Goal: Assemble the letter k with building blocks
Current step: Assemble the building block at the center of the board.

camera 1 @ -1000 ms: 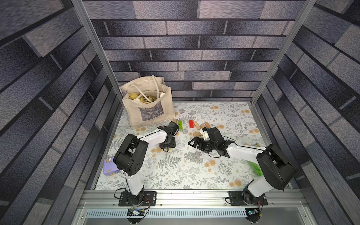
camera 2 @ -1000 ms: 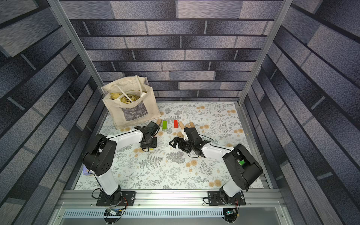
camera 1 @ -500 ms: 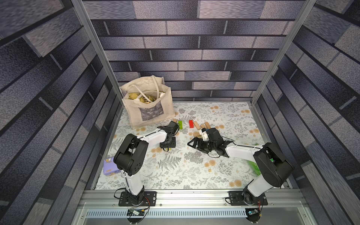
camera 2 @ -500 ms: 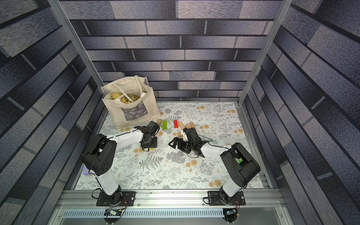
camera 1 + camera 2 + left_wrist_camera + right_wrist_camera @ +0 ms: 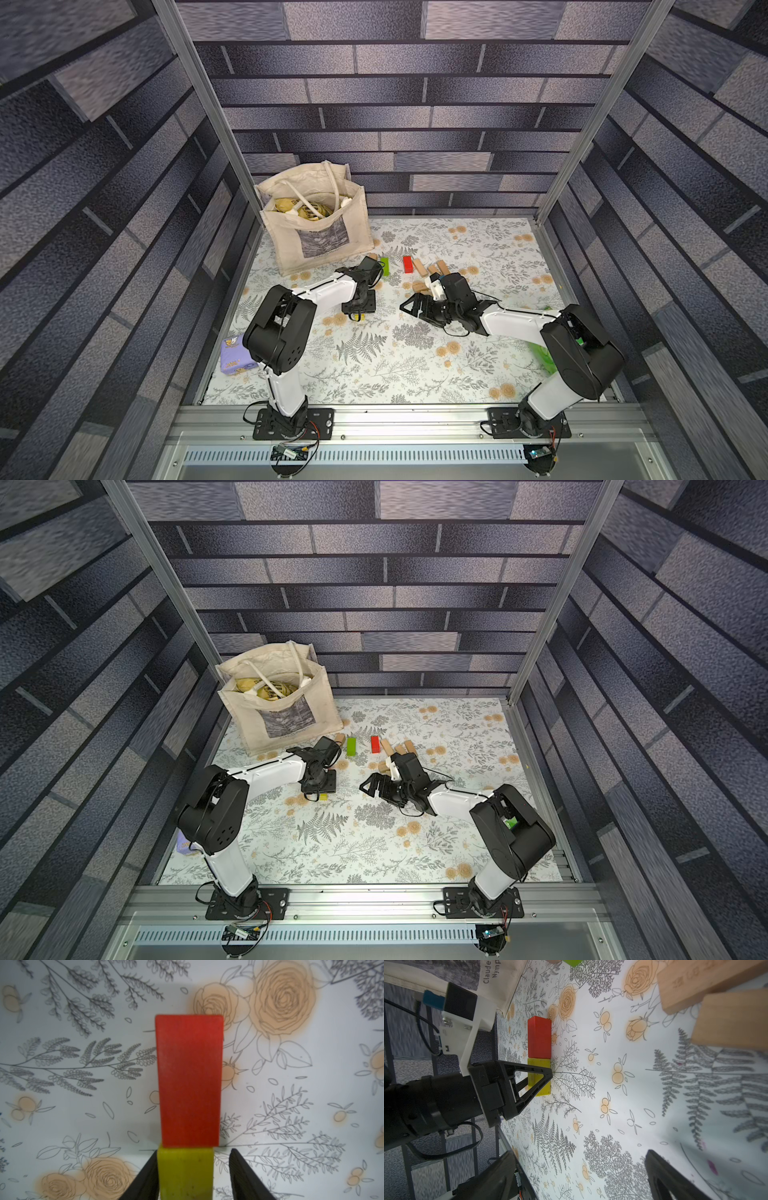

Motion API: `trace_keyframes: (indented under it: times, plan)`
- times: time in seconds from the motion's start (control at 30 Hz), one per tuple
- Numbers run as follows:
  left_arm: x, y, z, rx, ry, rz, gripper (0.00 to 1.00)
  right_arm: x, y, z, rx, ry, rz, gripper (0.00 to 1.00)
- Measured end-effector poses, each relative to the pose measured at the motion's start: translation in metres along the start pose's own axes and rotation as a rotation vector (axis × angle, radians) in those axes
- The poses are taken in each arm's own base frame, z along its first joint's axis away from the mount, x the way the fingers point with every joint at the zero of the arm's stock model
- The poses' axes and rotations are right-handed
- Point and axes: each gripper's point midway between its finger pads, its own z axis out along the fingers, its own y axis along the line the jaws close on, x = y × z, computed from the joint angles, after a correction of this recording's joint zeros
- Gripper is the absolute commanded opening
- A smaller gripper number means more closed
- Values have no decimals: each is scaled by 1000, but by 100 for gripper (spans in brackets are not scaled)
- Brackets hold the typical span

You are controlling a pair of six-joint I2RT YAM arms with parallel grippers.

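Building blocks point(image 5: 386, 747) lie on the floral surface point(image 5: 415, 365) in two groups. A yellow block point(image 5: 185, 1174) lies flat between the fingers of the left hand point(image 5: 193, 1150). A red block point(image 5: 189, 1080) lies end to end with it, touching, just past the fingertips, so the two make one straight line. The left hand is released: one finger point(image 5: 145, 1172) sits against the yellow block's side, and the other stands off with a strip of surface showing between. The right hand point(image 5: 578, 1153) is spread wide with nothing between its fingers, low over the surface and pointing across at the left hand. Behind its wrist lie several plain wooden blocks point(image 5: 419, 267) and a second red block point(image 5: 407, 264). A green block point(image 5: 384, 266) lies just beyond the left hand's wrist, near a canvas tote bag point(image 5: 320, 232).
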Motion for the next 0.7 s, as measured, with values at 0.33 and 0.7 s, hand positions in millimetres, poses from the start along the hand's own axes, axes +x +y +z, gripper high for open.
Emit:
trace_keyframes:
  times: [0.33,0.7]
  plan:
    - [0,0,1,-1,2,0,54,0,0,0,0,0,0,100]
    - [-1,-1,0,1,-1,-1,55,0,0,0,0,0,0,100]
